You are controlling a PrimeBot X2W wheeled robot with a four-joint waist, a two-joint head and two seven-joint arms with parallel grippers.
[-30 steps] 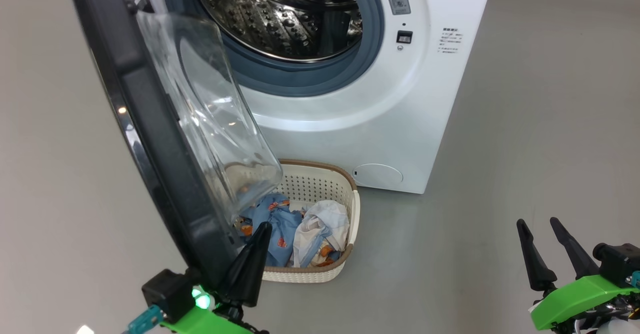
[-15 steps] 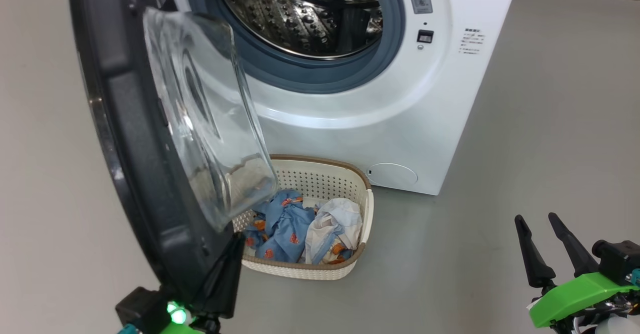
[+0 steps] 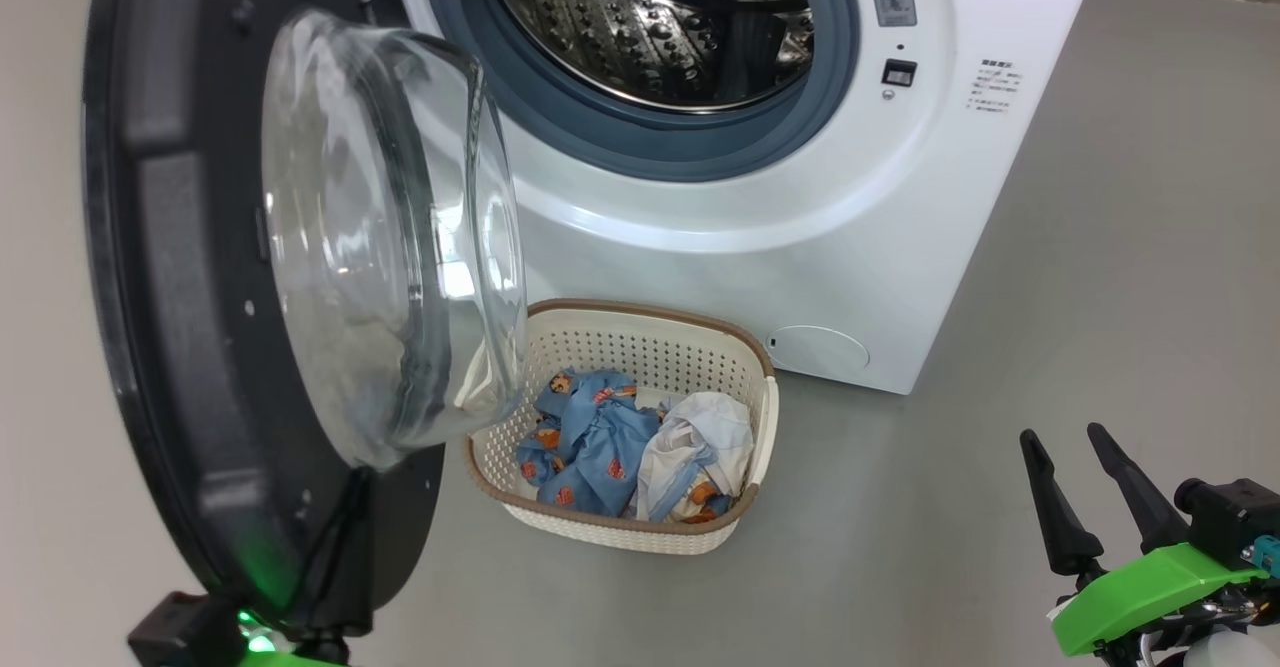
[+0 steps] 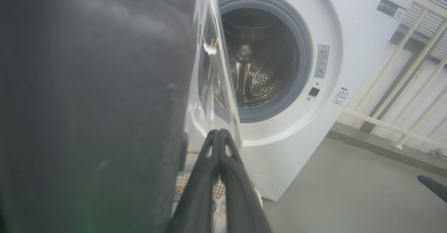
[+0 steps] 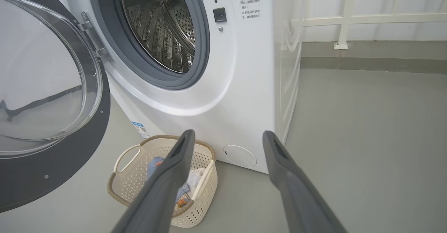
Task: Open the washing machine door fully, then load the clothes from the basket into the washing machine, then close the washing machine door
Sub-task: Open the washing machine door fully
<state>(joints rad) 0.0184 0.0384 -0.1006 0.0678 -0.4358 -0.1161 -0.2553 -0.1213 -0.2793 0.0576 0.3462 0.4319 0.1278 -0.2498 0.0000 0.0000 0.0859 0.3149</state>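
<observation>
Door check. The washing machine door (image 3: 150, 347) stands swung out to the left of the washing machine (image 3: 800, 237), hinged at the left of the opening. Its black rim faces me and the glass bowl (image 3: 370, 237) bulges to the right. The steel drum (image 3: 650, 17) is open to view inside the grey-blue seal (image 3: 640, 152).

The basket (image 3: 620, 537) sits on the floor (image 3: 1000, 347) just in front of the machine, below the opening and left of the round white cap (image 3: 818, 347). In the head view the door's glass overlaps the basket's left end. The clothes (image 3: 590, 437) lie inside the basket: blue printed fabric on the left, a white cloth (image 3: 700, 437) on the right.

Left gripper (image 4: 219, 132): jaws clenched together, nothing between them. They lie along the inner side of the door, tips just beside the lower edge of the glass. I cannot tell whether they touch it.

Right gripper (image 3: 1060, 434): jaws released, spread wide and empty. It hangs near me on the right, well apart from the basket and the machine. In the right wrist view it points toward the machine's lower front corner.
</observation>
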